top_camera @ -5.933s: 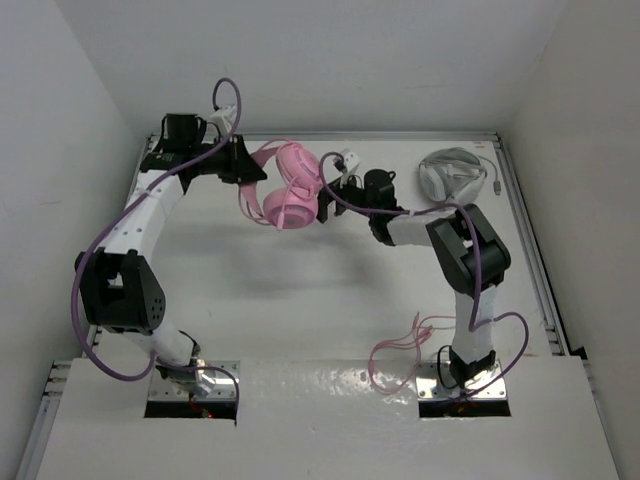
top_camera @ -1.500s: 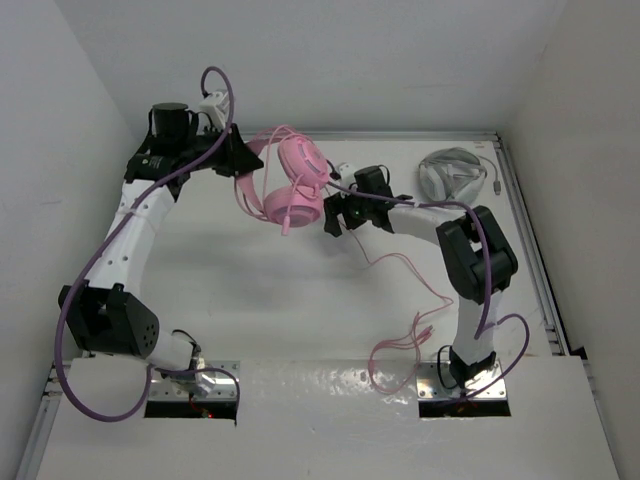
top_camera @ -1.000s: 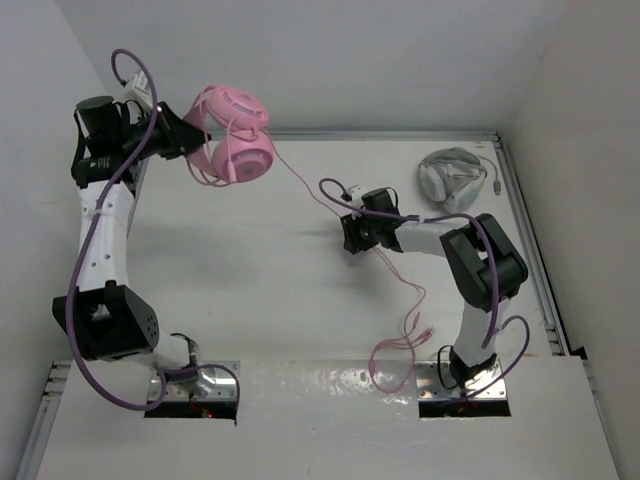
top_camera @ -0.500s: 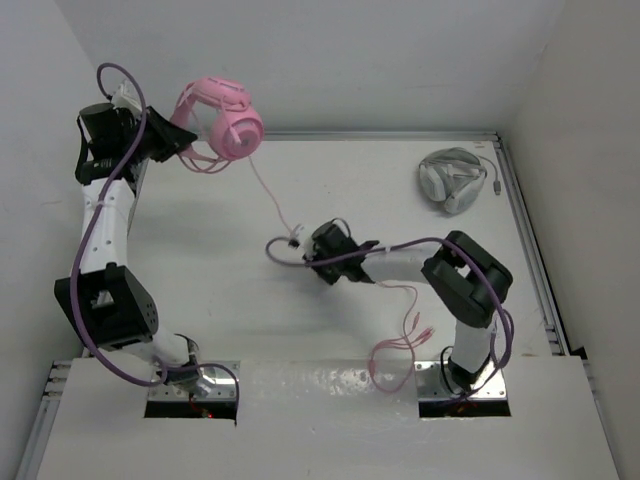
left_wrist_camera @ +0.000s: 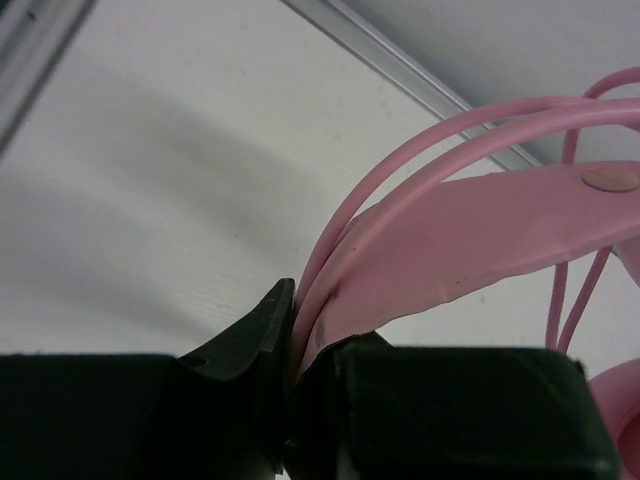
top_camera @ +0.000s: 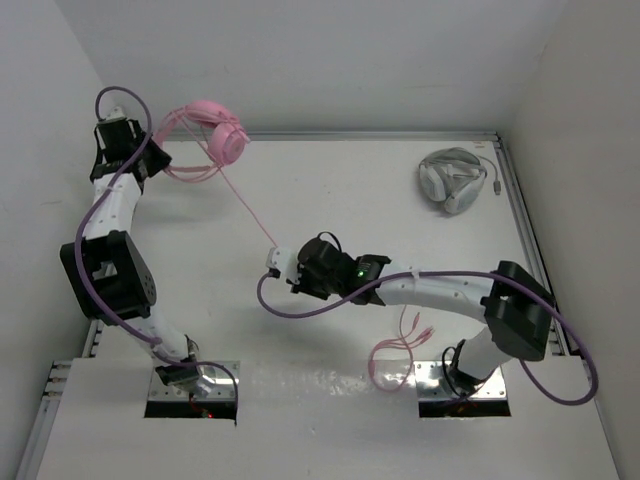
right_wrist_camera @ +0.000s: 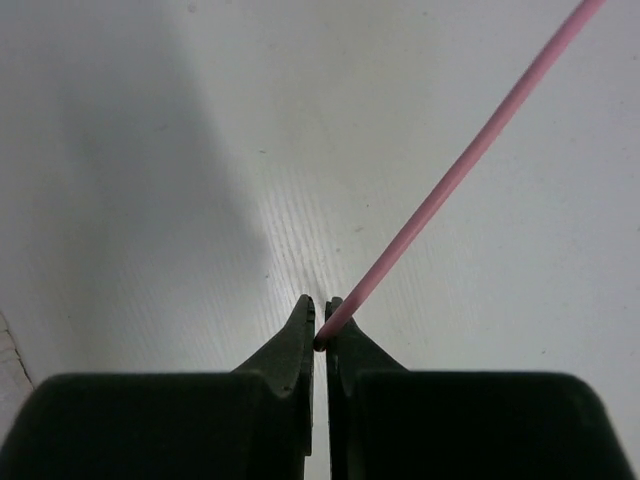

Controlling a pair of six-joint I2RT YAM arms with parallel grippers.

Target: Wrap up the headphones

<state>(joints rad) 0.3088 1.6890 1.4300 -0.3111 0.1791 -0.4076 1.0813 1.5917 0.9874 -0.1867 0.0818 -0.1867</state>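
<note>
The pink headphones [top_camera: 222, 135] hang at the back left corner, earcups together, raised off the table. My left gripper [top_camera: 156, 163] is shut on their thin pink headband [left_wrist_camera: 480, 230]; the left wrist view shows the band pinched between the jaws of the left gripper [left_wrist_camera: 300, 325]. The thin pink cable [top_camera: 246, 207] runs taut from the earcups down to my right gripper [top_camera: 278, 256] near the table's middle. In the right wrist view the right gripper [right_wrist_camera: 322, 335] is shut on the cable [right_wrist_camera: 460, 165] well above the table. Loose cable [top_camera: 398, 345] lies by the right arm's base.
Grey-white headphones [top_camera: 450, 178] with a grey cable lie at the back right. Metal rails [top_camera: 525, 240] edge the white table, and white walls close in on three sides. The right arm [top_camera: 440, 290] stretches across the near middle.
The left arm has swung the headphones to the back left corner. The right gripper has shut on the cable and moved nearer, drawing the cable taut.
</note>
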